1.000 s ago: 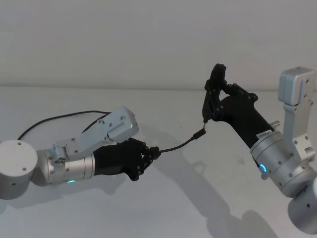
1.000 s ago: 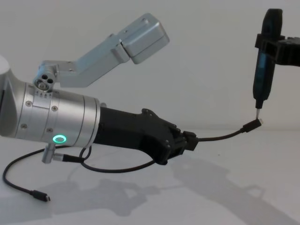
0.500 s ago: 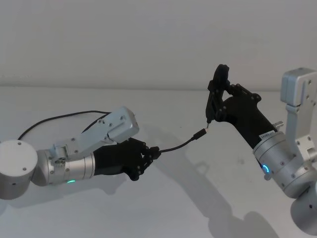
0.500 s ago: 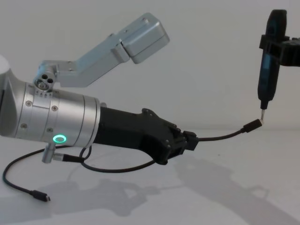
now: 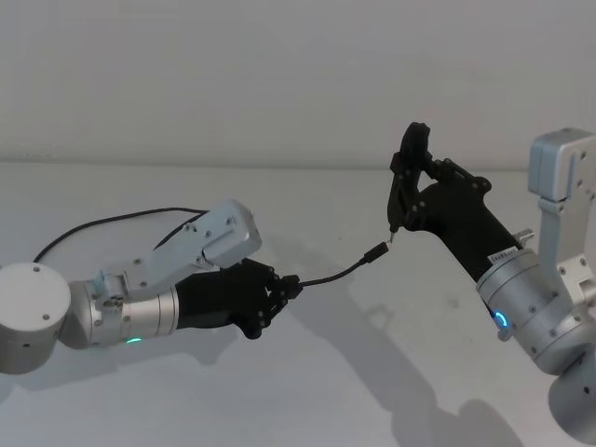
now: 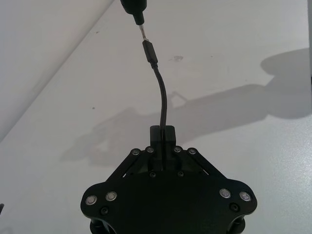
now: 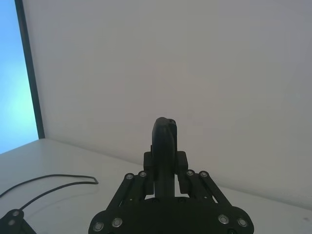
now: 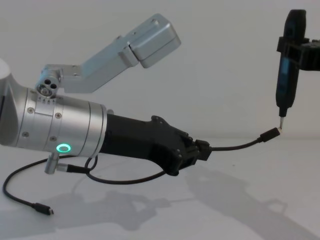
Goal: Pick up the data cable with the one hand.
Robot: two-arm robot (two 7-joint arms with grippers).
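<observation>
The data cable point(image 5: 335, 275) is a thin black cord. My left gripper point(image 5: 287, 287) is shut on it a short way behind its plug point(image 5: 375, 251). From the chest, the left gripper point(image 8: 204, 150) holds the cord above the table, and the plug point(image 8: 270, 134) points up to the right. My right gripper point(image 5: 402, 182) is shut on a slim black pen-like tool point(image 5: 408, 154). The tool's pin tip point(image 8: 281, 122) rests just at the plug's end. In the left wrist view, the cord point(image 6: 162, 97) rises from the shut fingers toward the tool point(image 6: 134, 6).
The rest of the cable trails behind the left arm in a loop point(image 5: 102, 223) on the white table point(image 5: 307, 372). Its other plug point(image 8: 42, 209) lies near the front left. A plain wall stands behind.
My right gripper with the pen-like tool has shifted slightly right, so its tip now sits at the plug's end. The left gripper and cable have stayed put.
</observation>
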